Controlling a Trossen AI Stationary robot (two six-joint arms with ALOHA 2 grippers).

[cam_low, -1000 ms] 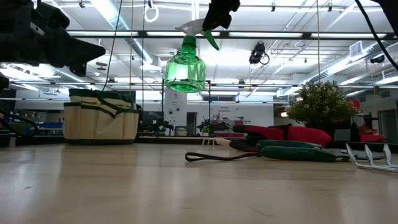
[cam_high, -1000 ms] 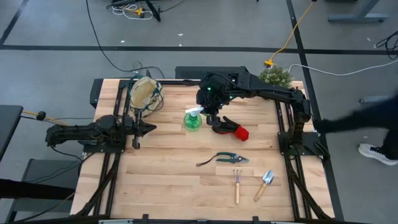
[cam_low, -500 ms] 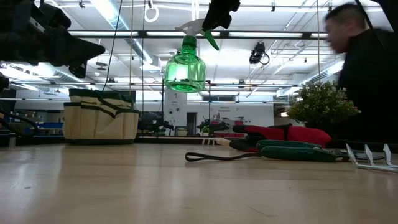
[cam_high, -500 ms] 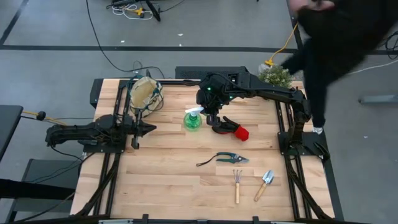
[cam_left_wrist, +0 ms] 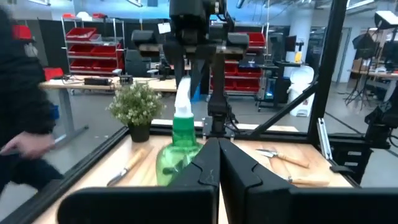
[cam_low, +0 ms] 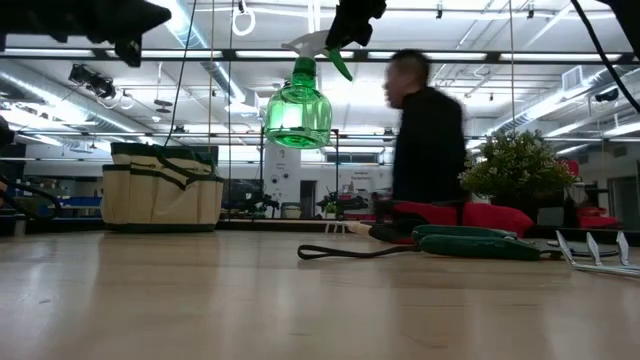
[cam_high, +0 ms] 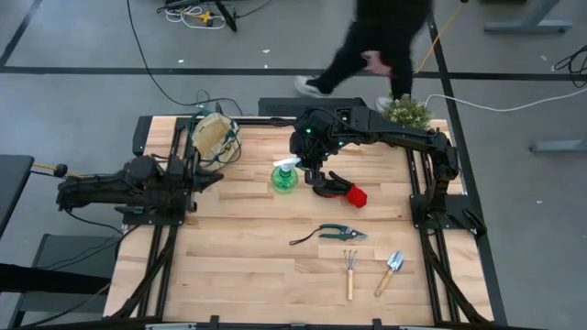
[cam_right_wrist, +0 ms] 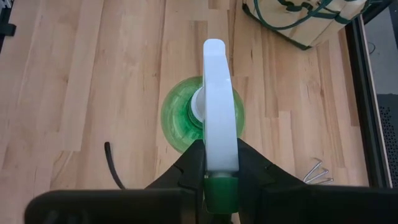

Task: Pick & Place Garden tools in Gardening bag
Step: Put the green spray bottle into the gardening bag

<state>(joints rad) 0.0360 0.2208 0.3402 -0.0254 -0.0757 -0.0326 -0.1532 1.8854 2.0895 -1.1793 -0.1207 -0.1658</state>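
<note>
A green spray bottle (cam_low: 297, 105) with a white head hangs high over the table's middle, and my right gripper (cam_low: 350, 25) is shut on it. The beige gardening bag (cam_high: 213, 136) stands on its base at the far left. Red-and-black gloves (cam_high: 344, 190), pruning shears (cam_high: 335, 234), a wooden-handled rake (cam_high: 349, 270) and a trowel (cam_high: 392, 269) lie flat on the table. My left gripper (cam_high: 215, 179) is shut on nothing; it is raised at the table's left edge and points level toward the bottle (cam_left_wrist: 180, 143). My right gripper pinches the bottle's white spray head (cam_right_wrist: 214, 155) between its two fingers, at the head's front end by the green trigger. The fingers slant down from above. The bottle's green body (cam_right_wrist: 202, 118) hangs upright below them, clear of the table.
A bushy potted plant (cam_high: 406, 112) stands at the far right corner. A person (cam_high: 376, 46) walks past beyond the table's far edge. Bare wood lies between the bag and the bottle and along the near left.
My left gripper has risen, still level. My right gripper and the bottle have kept still. A person has walked from right to left behind the table's far edge.
</note>
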